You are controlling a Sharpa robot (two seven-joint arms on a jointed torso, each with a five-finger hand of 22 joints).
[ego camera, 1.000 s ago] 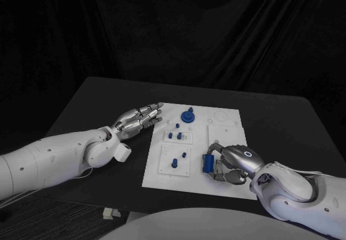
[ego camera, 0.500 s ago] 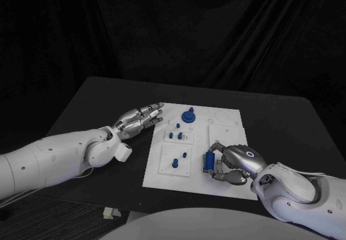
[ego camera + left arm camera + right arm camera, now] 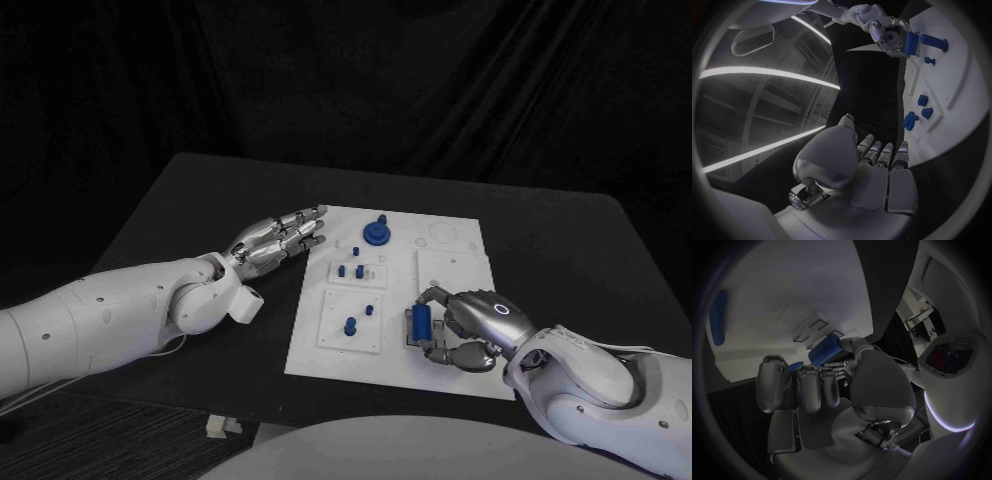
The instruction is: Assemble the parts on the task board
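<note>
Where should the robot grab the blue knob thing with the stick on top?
Probably by the thin stem of the blue knob, coming straight down from above. It stands upright near the task board's far edge; the wide round base sits low, so the stem looks easier for fingers to pinch.

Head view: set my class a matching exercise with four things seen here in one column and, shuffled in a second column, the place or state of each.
Things
1. left hand
2. right hand
3. blue knob part
4. task board

Places or states
A. white, in the middle of the black table
B. holds a blue cylinder part over the board's near right area
C. stands at the board's far edge
D. holds nothing, at the board's left edge

Pairs: 1-D, 2-B, 3-C, 4-A
</note>
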